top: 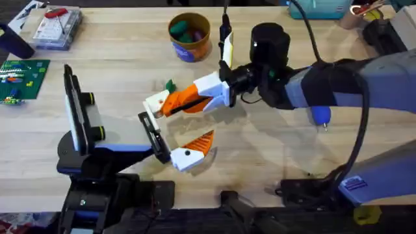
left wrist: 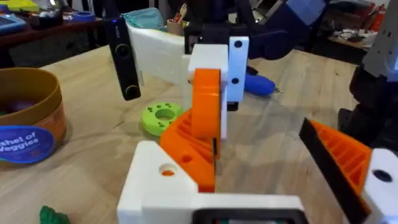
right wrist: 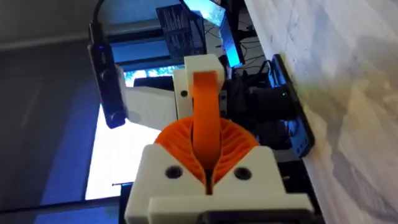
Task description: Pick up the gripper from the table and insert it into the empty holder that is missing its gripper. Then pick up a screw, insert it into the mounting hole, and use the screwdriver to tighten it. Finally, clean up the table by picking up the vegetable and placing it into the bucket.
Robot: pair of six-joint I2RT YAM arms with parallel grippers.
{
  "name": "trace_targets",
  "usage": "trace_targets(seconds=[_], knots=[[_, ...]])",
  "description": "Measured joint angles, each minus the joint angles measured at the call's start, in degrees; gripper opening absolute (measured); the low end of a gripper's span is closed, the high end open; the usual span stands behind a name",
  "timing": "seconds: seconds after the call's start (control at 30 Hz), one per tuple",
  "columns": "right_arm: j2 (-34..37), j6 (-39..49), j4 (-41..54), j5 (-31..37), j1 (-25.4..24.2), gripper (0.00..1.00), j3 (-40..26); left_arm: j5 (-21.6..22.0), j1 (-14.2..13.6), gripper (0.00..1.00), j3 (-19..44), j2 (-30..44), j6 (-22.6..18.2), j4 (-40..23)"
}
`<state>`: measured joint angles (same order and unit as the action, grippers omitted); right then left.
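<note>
Your right hand (top: 190, 101) reaches across to the middle of the table (top: 117, 58) and is clamped shut on the gripper (top: 159, 103). It grips the orange ribbed tip, and the white blocky base sticks out toward the left. In the right wrist view the two ribbed pads (right wrist: 239, 146) press on either side of the orange wedge (no gap shows).

The gripper hangs above the table, near the far end of the holder (top: 151, 130) and already seated in it. The twin finger (top: 192, 154) with the black dot sits just beside the holder. Your left hand (top: 171, 145) stands fully open.

The screwdriver (top: 320, 116) lies on the table under your right arm. The bucket (top: 190, 36) stands at the far side, and a small green vegetable (top: 170, 86) lies between it and the gripper.
</note>
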<state>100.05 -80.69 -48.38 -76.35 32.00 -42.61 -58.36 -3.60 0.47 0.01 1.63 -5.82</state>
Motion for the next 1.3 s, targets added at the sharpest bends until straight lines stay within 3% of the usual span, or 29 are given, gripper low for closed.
trace_targets(seconds=[0.33, 1.3], knots=[[0.0, 4.3, 0.6, 2.8, 1.8, 0.018, -0.1, -1.6, 0.0, 0.987, 0.0, 0.0, -0.8, -0.2], [0.0, 4.9, 1.1, 5.2, 2.8, 0.018, -0.6, -1.8, 0.0, 0.987, 0.0, 0.0, -0.8, -0.2]])
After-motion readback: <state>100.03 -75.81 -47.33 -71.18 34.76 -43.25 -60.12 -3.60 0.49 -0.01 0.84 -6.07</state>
